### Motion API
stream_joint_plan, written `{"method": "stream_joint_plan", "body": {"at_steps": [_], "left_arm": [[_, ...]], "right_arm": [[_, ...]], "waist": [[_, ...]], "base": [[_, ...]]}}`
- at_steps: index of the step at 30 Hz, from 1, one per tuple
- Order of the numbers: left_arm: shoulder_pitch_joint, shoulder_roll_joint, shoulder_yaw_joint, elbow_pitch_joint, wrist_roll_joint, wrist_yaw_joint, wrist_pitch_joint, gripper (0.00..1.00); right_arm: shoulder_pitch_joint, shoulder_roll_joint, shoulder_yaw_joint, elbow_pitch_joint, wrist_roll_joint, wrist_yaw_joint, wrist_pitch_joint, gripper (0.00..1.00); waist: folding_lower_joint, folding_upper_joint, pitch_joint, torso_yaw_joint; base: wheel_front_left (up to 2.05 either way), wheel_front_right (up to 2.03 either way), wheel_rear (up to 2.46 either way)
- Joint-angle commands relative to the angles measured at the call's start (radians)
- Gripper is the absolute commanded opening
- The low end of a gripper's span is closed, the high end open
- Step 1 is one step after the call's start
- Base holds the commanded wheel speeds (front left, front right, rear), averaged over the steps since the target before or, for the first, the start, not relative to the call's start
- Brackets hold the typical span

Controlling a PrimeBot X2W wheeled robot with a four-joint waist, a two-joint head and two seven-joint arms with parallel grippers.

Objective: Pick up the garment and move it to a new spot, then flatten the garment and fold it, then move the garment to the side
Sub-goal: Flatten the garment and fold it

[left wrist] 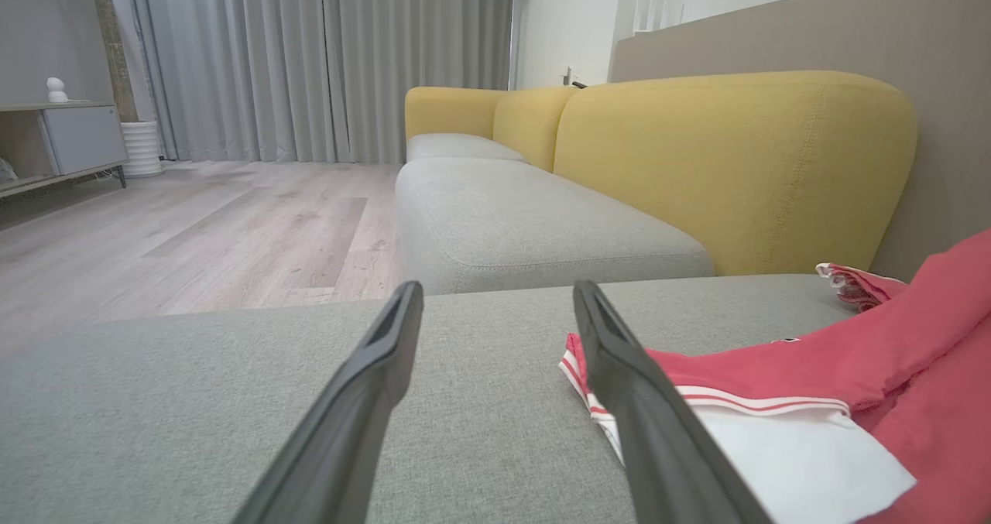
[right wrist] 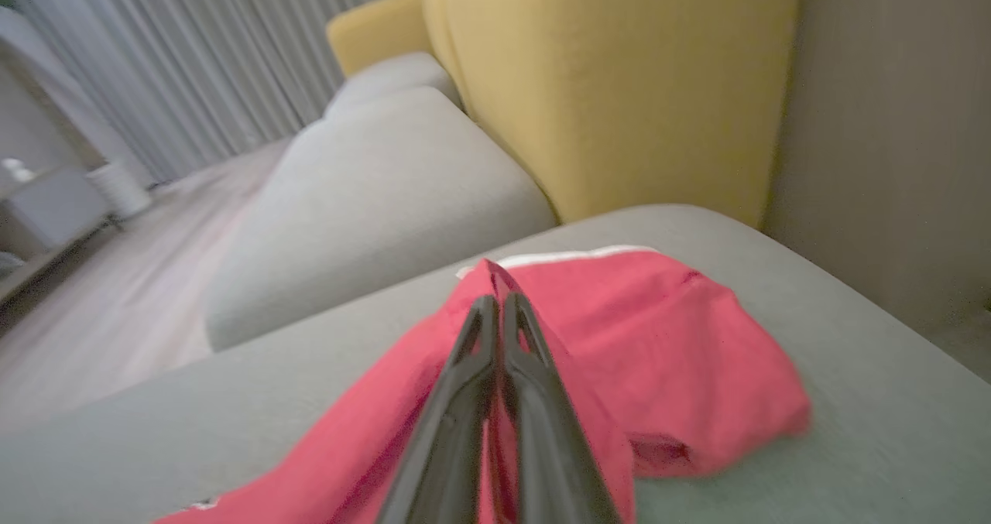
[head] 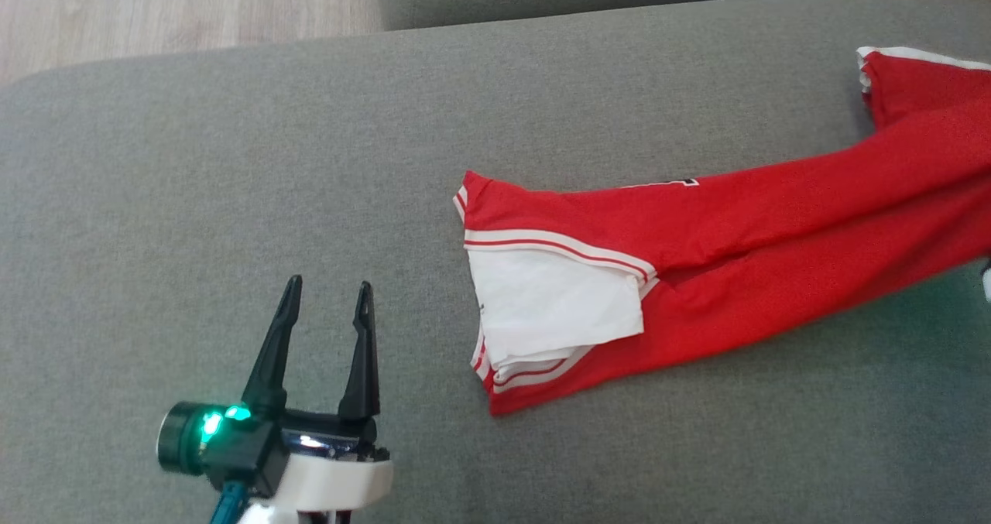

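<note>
The garment [head: 735, 230] is a red shirt with white trim and a white inner layer, stretched in a long band across the grey sofa seat [head: 232, 160] toward the right edge of the head view. My left gripper [head: 328, 284] hovers open at the lower left, a short way left of the garment's striped end, with nothing between its fingers. In the left wrist view that gripper [left wrist: 497, 288] points along the seat, the garment [left wrist: 852, 354] lying just right of its right finger. My right gripper [right wrist: 497, 301] is shut, pinching a raised fold of the garment [right wrist: 658, 330].
The yellow backrest [left wrist: 735, 168] stands behind the seat, and a second grey cushion [left wrist: 503, 222] lies beyond it. Wooden floor [head: 155, 5] runs past the seat's far left edge. A beige wall panel [right wrist: 890, 121] borders the right side.
</note>
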Motion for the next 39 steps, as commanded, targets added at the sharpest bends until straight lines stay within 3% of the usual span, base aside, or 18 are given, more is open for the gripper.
{"method": "stream_joint_plan", "body": {"at_steps": [1, 7, 13, 19, 28, 29, 30, 31, 35, 39], "left_arm": [[0.0, -0.005, 0.041, -0.026, 0.008, -0.005, -0.009, 1.0], [0.002, -0.005, 0.036, -0.02, 0.003, -0.007, -0.009, 1.0], [-0.005, -0.006, 0.03, -0.016, -0.001, -0.008, -0.009, 1.0], [-0.025, -0.006, 0.016, -0.009, -0.004, -0.014, -0.009, 1.0], [-0.037, -0.006, -0.01, 0.003, -0.029, -0.005, -0.009, 1.0], [-0.038, -0.006, -0.012, 0.003, -0.033, -0.003, -0.009, 1.0], [-0.039, -0.006, -0.014, 0.004, -0.036, -0.002, -0.009, 1.0], [-0.04, -0.006, -0.016, 0.005, -0.039, 0.0, -0.009, 1.0], [-0.045, -0.006, -0.023, 0.01, -0.05, 0.007, -0.009, 1.0], [-0.04, -0.006, -0.021, 0.018, -0.055, 0.011, -0.009, 1.0]], "right_arm": [[0.015, -0.017, 0.01, -0.108, 0.028, -0.001, 0.027, 0.0], [0.092, 0.073, 0.027, -0.448, 0.092, -0.001, 0.134, 0.0], [0.124, 0.185, 0.164, -0.642, 0.013, -0.001, 0.202, 0.0], [0.071, 0.276, 0.402, -0.622, -0.024, -0.001, 0.238, 0.0], [0.016, 0.329, 0.581, -0.445, -0.046, -0.001, 0.221, 0.0], [0.008, 0.334, 0.6, -0.42, -0.051, -0.001, 0.216, 0.27], [0.002, 0.339, 0.615, -0.396, -0.052, -0.001, 0.21, 0.87], [-0.003, 0.344, 0.629, -0.375, -0.055, -0.001, 0.203, 1.0], [-0.016, 0.356, 0.692, -0.347, -0.045, -0.001, 0.172, 1.0], [-0.022, 0.349, 0.671, -0.399, -0.039, -0.001, 0.106, 1.0]], "waist": [[0.0, 0.0, -0.004, -0.003], [0.0, 0.0, -0.015, -0.002], [0.0, 0.0, -0.012, 0.006], [0.0, 0.0, 0.002, 0.039], [0.0, 0.0, 0.01, 0.112], [0.0, 0.0, 0.011, 0.119], [0.0, 0.0, 0.012, 0.126], [0.0, 0.0, 0.013, 0.133], [0.0, 0.0, 0.013, 0.152], [0.0, 0.0, -0.011, 0.158]], "base": [[0.0, 0.0, 0.0], [0.0, 0.0, 0.0], [0.0, 0.0, 0.0], [0.0, 0.0, 0.0], [0.0, 0.0, 0.0], [0.0, 0.0, 0.0], [0.0, 0.0, 0.0], [0.0, 0.0, 0.0], [0.0, 0.0, 0.0], [0.0, 0.0, 0.0]]}}
